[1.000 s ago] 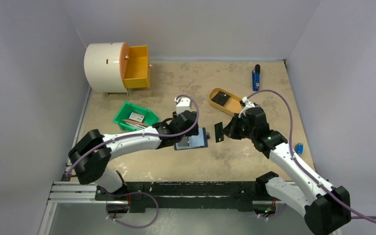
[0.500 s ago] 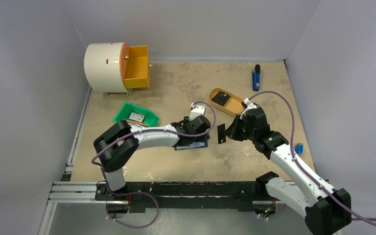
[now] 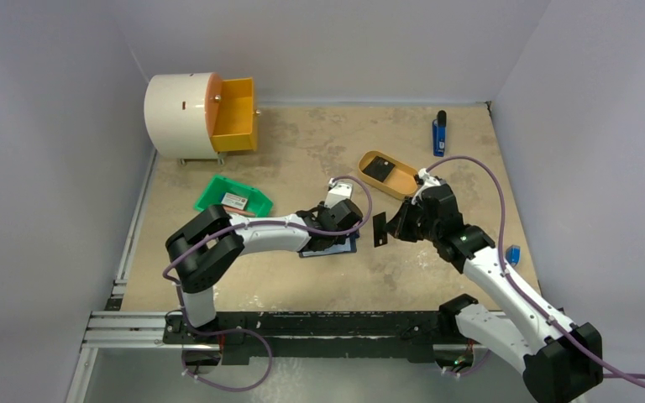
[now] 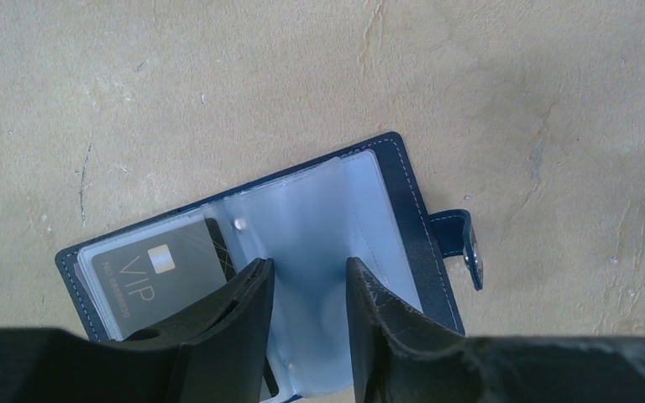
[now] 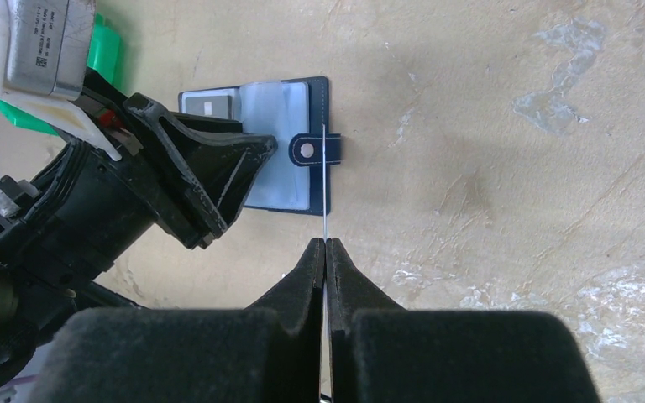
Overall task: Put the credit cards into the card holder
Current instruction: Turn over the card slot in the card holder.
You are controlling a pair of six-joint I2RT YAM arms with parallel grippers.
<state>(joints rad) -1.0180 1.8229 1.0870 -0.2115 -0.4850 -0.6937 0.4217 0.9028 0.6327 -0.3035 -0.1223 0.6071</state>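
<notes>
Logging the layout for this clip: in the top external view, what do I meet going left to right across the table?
White drum → green bin → card holder → card held in the right claw → blue pen-like object → small blue object. The yellow tray overlaps the card, so it is omitted.

Card holder [image 4: 319, 227] – navy wallet, open flat on table, clear sleeves up, snap tab [image 4: 462, 243] with light stud at right edge. Dark VIP card [image 4: 155, 273] in left sleeve. Loose card [image 3: 378, 228] – dark, upright on edge, off table, just right of tab.
</notes>
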